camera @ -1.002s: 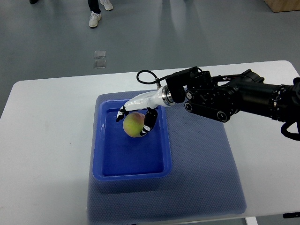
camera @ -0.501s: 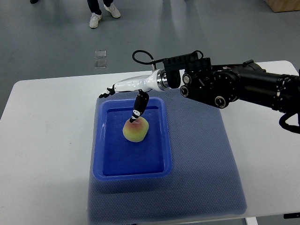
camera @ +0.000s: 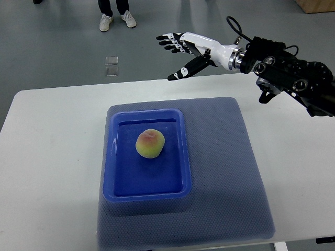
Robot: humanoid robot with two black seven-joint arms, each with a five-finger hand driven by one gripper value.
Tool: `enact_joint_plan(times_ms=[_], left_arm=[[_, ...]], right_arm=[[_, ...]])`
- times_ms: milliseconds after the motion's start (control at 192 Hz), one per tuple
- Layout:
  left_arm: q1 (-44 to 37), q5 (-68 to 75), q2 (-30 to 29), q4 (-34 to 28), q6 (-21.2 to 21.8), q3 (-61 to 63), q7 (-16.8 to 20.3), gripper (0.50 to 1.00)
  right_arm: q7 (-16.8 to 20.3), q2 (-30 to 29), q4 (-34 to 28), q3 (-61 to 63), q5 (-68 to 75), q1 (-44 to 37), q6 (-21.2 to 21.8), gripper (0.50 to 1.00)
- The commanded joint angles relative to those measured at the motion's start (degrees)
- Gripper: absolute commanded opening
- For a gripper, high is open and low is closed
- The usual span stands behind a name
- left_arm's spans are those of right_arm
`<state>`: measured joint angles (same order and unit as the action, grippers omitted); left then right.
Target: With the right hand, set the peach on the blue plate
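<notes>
Peach (camera: 150,144) sits alone in the middle of the blue plate (camera: 118,183), touching nothing else. Right hand (camera: 184,49) hangs up high past the plate's far edge, well apart from the peach, fingers spread wide, holding nothing. No left hand to see.

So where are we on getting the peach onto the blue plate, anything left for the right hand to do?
Placement looks done: the peach sits alone inside the blue plate, on the mat, nothing touching it. The right hand is empty with fingers spread, raised beyond the table's far edge, well away from the plate. Nothing is in hand. What seems left is only bringing the arm back to rest. The left arm is not in view.
</notes>
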<state>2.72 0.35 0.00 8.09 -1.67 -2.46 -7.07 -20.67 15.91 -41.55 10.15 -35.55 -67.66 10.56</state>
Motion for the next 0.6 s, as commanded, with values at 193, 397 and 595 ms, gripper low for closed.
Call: enact_joint_plan(times_ms=[193,397,595], left_arm=[[0.0,0.0,0.0,0.0,0.0,0.1,0.0,1.0],[0.0,0.0,0.0,0.1,0.0,0.1,0.0,1.0],[0.0,0.0,0.0,0.1,0.0,0.1,0.0,1.0]], right_arm=[[2.9,1.8,0.2,14.4,10.9,13.3,-9.6,0.924],[4.4,1.4,0.2,19.0,18.1,16.6,-15.0,0.924],[4.4,1.5,0.2,19.4,24.0,17.6,-15.4,0.924]])
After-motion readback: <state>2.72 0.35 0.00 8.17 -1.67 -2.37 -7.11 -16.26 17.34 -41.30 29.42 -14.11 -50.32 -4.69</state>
